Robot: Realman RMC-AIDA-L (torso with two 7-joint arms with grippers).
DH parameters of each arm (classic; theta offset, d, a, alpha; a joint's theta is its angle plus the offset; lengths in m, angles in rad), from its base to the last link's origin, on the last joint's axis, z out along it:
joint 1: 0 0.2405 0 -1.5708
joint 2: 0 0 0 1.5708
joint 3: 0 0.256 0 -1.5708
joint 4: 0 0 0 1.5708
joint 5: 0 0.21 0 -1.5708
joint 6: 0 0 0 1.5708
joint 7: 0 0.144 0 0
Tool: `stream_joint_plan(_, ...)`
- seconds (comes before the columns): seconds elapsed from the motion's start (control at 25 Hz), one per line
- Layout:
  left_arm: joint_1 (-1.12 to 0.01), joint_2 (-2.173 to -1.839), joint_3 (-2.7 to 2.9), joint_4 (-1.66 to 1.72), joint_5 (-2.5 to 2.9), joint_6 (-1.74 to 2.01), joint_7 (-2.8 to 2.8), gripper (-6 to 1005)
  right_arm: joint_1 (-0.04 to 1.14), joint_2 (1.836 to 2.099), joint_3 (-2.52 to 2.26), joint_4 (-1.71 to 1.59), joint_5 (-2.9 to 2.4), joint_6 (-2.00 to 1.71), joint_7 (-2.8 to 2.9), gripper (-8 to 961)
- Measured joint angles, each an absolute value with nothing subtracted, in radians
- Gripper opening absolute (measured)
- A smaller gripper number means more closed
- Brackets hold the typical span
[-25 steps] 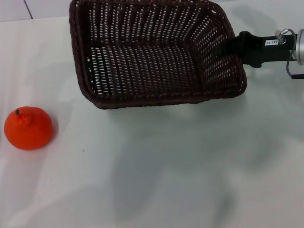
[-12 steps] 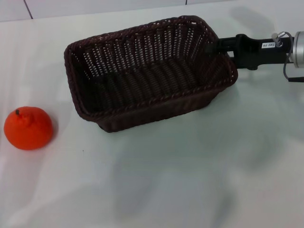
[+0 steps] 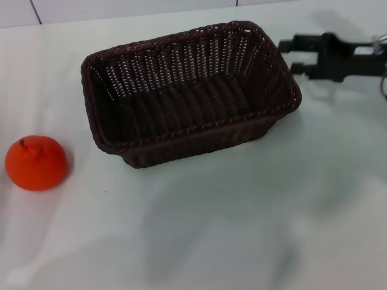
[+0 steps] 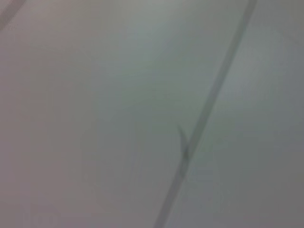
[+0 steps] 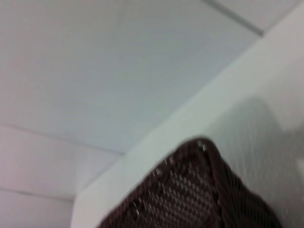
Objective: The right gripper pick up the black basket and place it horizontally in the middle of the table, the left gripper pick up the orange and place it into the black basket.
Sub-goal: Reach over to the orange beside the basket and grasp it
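Note:
The black basket (image 3: 187, 96) stands upright on the white table (image 3: 242, 217), its long side running left to right, slightly turned. Its corner also shows in the right wrist view (image 5: 194, 199). My right gripper (image 3: 291, 55) is just off the basket's right end, near the far corner. Its jaws are open and hold nothing, standing clear of the rim. The orange (image 3: 35, 163) sits on the table at the left edge, well to the left of the basket, stem up. My left gripper is out of view. The left wrist view shows only a plain grey surface.
A tiled wall edge (image 3: 121, 9) runs along the table's far side. Bare table lies in front of the basket and between the basket and the orange.
The basket came down from a tilted hold to rest flat on the table. My right gripper opened, let go of the rim and drew back to the right.

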State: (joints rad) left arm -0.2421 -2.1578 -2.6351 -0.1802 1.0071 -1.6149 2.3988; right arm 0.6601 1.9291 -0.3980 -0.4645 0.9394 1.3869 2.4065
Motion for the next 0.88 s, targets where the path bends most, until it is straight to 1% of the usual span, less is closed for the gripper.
stream_joint_plan(0.08,-0.215,-2.153,-2.514,-0.233,1.011,-1.578,2.401,778,0.651,1.915,-0.398,-0.467,0.971,1.386,2.400,778)
stream_joint_plan(0.2,-0.178,-2.138,-2.372,-0.292,1.039,-1.527,2.408,777,0.645,1.902,-0.397,-0.476,1.008,1.375,2.382,778)
stream_joint_plan(0.4,-0.143,-2.107,-2.287,-0.308,1.138,-1.512,2.409,772,0.665,1.897,-0.399,-0.486,1.019,1.325,2.362,779)
stream_joint_plan(0.64,-0.119,-2.102,-2.284,-0.309,1.196,-1.464,2.410,758,0.707,1.905,-0.403,-0.484,1.020,1.278,2.334,779)
stream_joint_plan(0.88,-0.124,-2.118,-2.286,-0.310,1.214,-1.343,2.410,744,0.730,1.913,-0.399,-0.482,1.021,1.266,2.321,779)
